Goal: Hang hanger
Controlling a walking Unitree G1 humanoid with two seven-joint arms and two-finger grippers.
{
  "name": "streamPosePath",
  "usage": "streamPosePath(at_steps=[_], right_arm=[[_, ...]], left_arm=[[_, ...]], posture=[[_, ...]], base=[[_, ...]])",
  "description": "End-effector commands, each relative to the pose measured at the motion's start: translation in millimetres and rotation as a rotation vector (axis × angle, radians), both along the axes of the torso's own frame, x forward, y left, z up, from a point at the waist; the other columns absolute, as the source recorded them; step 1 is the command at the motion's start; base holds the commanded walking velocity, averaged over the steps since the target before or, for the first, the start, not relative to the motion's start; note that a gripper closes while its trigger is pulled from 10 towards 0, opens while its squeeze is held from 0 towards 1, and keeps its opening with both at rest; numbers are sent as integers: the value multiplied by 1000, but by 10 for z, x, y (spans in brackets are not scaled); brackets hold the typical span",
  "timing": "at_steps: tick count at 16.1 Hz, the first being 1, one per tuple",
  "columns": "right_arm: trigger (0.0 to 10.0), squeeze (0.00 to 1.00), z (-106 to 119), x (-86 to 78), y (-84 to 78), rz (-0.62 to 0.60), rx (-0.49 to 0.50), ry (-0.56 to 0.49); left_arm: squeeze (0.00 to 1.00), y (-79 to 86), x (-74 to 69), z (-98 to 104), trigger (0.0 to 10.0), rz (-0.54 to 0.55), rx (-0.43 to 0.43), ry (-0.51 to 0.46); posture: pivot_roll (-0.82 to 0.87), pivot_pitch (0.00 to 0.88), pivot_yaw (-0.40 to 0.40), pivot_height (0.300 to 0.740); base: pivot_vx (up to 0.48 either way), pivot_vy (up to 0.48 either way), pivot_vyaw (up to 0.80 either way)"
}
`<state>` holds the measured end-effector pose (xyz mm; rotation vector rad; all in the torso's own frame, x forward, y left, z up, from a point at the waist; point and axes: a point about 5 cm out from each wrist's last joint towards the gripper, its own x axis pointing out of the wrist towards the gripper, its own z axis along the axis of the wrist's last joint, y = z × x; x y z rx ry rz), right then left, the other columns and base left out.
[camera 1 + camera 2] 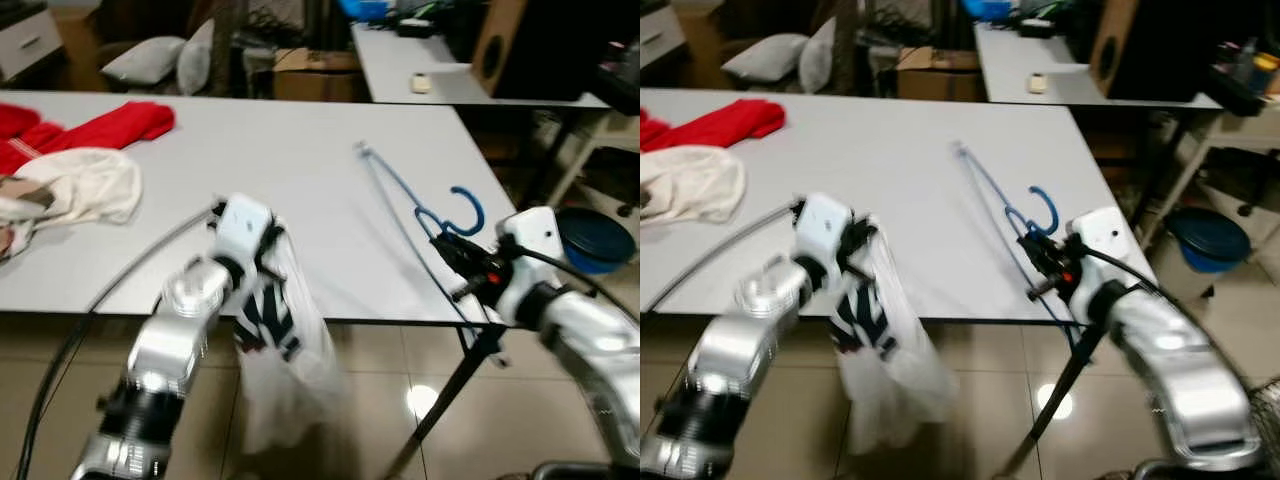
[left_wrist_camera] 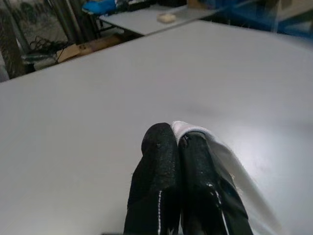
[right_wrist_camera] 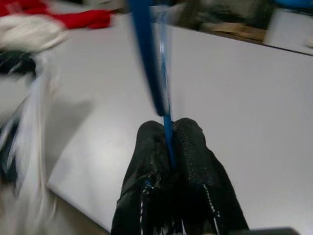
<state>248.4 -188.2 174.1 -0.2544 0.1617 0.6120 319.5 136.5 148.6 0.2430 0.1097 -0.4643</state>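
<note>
My right gripper (image 1: 447,247), fingers closed on the blue hanger (image 1: 405,212) at the desk's (image 1: 300,180) near right edge. My left gripper (image 2: 178,142), fingers pinched on a white garment (image 1: 285,370) hanging off the near edge. Risk: the thin wire could twist or slip from my grip.

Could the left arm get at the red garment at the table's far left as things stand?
Probably not yet: the left gripper is shut on a white garment with dark print off the near edge, while the red garment lies far across the white table.
</note>
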Motion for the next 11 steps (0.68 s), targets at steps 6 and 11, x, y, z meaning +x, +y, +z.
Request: streamPosePath(at_steps=[6, 11], right_arm=[[10000, 0, 261, -257, -243, 351, 4, 91], [10000, 0, 299, -435, -340, 507, -32, 194]], left_arm=[[0, 46, 485, 700, 0, -32, -42, -132], [0, 21, 870, 1243, 0, -46, 94, -230]], posture=[[-28, 0, -21, 740], [-33, 0, -8, 740]], base=[[0, 0, 0], [0, 0, 0]])
